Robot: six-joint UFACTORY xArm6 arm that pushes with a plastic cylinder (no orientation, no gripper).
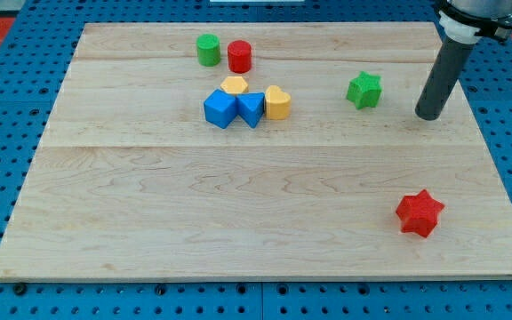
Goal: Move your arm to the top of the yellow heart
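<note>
You've got no containers here, just a pale wooden worktop [265, 213] on blue pegboard [7, 107]. Yellow heart [277, 102] sits upper centre, touching the blue block [252, 109] on its left, beside a blue cube [220, 108] and a yellow block [235, 85]. My tip [428, 116] is well to its right, past the green star [364, 90]; it's a bare dark rod, no fingers to spread or close
</note>
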